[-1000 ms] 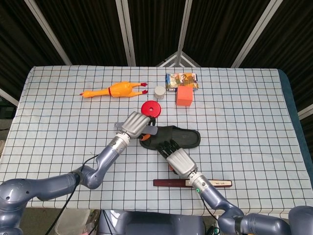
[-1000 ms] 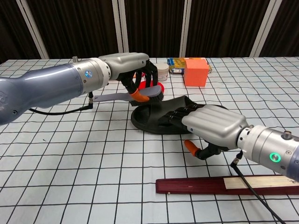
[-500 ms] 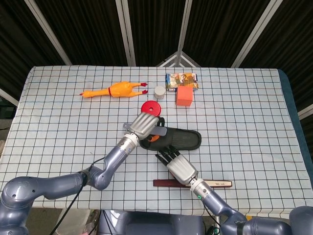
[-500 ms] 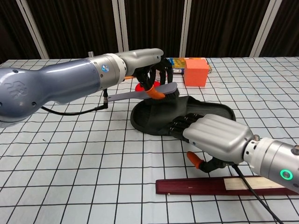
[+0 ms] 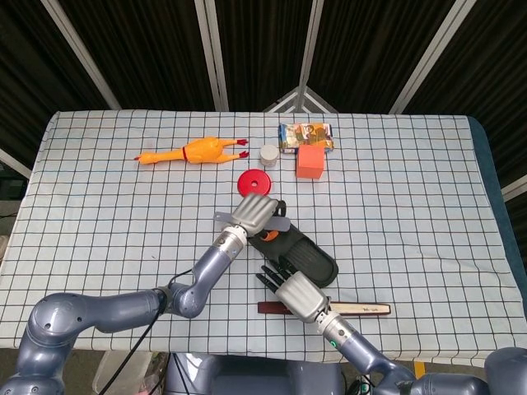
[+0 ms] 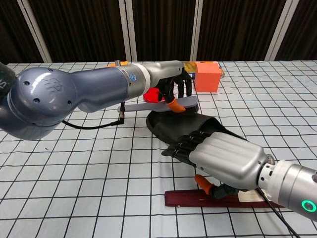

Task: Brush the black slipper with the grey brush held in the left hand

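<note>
**Slipper getting brushed, both hands on the job**

Slipper sits near the middle of the checkered table, black, lying at a slant with one end up by the left hand and the other end down toward the front edge. From the chest view you can see the left hand has its fingers wrapped around the grey brush, handle sticking out to the left, bristle end down on the upper end of the slipper. Looks like the bristles are touching the strap area, though the hand covers part of it.

Right hand is laid palm down at the front-left side of the slipper, dark fingers stretched out and somewhat spread beside its edge, resting there rather than gripping anything.

Just in front of that hand lies a dark red stick with a pale end. Further back on the table: a rubber chicken, a red disc, a small white jar, an orange block and a printed box right behind it
</note>
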Motion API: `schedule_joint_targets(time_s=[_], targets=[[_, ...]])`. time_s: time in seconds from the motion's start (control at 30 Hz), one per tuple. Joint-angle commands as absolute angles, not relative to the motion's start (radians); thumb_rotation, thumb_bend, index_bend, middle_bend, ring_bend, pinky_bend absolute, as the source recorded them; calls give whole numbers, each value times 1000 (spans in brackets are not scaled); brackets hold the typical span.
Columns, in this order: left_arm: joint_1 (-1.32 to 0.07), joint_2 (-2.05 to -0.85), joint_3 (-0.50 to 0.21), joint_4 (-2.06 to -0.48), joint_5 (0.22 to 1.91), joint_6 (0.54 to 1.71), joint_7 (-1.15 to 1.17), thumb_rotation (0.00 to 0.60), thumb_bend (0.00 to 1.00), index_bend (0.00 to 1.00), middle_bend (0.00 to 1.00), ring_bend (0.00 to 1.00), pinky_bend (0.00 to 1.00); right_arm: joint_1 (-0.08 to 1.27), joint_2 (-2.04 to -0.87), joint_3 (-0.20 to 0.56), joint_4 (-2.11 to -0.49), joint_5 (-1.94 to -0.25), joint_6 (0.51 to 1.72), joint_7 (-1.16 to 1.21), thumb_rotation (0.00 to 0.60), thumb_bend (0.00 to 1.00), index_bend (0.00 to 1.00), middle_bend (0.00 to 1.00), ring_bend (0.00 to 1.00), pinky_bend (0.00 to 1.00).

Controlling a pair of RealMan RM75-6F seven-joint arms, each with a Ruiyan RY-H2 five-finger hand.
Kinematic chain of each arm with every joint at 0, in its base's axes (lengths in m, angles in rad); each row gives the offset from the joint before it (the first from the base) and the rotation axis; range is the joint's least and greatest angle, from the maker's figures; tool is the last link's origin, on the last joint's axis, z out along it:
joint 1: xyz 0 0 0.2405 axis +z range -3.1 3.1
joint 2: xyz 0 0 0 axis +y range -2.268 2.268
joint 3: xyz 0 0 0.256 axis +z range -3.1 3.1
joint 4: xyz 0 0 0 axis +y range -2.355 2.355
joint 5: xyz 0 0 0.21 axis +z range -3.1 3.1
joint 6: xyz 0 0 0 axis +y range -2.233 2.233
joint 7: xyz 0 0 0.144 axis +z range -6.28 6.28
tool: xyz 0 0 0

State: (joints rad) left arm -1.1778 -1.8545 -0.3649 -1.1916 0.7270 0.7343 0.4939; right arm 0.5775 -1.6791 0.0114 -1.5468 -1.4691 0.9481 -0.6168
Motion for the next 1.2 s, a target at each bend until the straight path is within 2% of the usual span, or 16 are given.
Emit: schedule_joint_targets(time_s=[0.03, 0.33, 0.43, 0.73, 0.93, 1.2], targets=[[-1182, -1828, -346, -1231, 702, 739, 521, 600, 648, 535, 636, 517, 562, 578, -1677, 15, -1551, -1464, 952, -617, 600, 722, 0, 102, 46, 97], [-1203, -1742, -304, -1338, 577, 737, 601, 600, 650, 536, 638, 517, 562, 586, -1678, 18, -1552, -1449, 953, -628, 600, 722, 0, 102, 46, 97], [-1211, -1742, -314, -1359, 557, 731, 585, 600, 645, 534, 635, 517, 562, 589, -1682, 18, -1551, -1446, 951, -628, 600, 722, 0, 102, 46, 97], [-1212, -1812, -361, -1317, 704, 689, 410, 600, 632, 525, 634, 517, 562, 594, -1687, 16, -1551, -1437, 952, -633, 600, 721, 0, 102, 46, 97], [-1207, -1797, -333, -1304, 736, 686, 394, 600, 632, 532, 638, 517, 562, 592, -1679, 13, -1562, -1433, 963, -632, 600, 722, 0, 102, 46, 97], [-1206, -1736, -272, -1305, 670, 666, 434, 600, 632, 529, 635, 517, 562, 590, -1669, 11, -1575, -1431, 976, -644, 600, 722, 0, 102, 46, 97]])
